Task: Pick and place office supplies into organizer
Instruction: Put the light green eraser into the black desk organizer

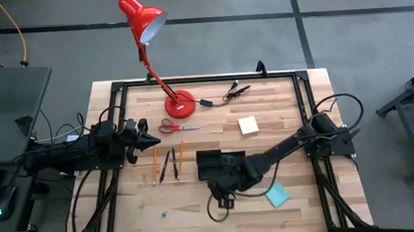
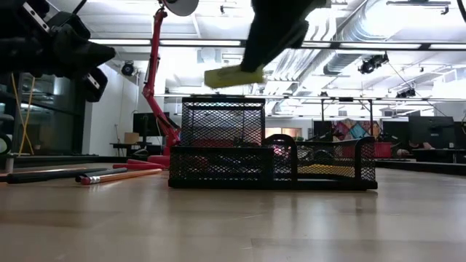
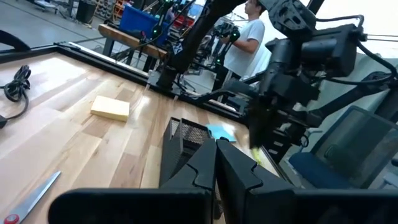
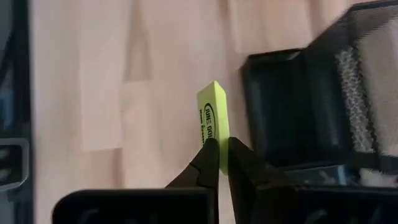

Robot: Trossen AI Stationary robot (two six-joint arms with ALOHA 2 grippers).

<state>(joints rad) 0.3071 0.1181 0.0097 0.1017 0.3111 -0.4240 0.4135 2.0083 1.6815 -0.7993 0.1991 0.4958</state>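
The right gripper [image 4: 219, 163] is pinching a small yellow-green eraser [image 4: 213, 115] between its closed fingers and holding it in the air above the black mesh organizer [image 2: 273, 159], which is sitting near the middle of the table [image 1: 273, 221]. The left gripper [image 1: 152, 139] is hovering at the table's left side with its fingers closed on nothing. Red-handled scissors [image 1: 177, 127] are lying just beside it, and the pencils and pens [image 1: 168, 163] are lying between it and the organizer. A pale yellow sticky-note pad [image 1: 248, 125] is resting beyond the organizer; a teal pad [image 1: 277, 194] is lying to its right.
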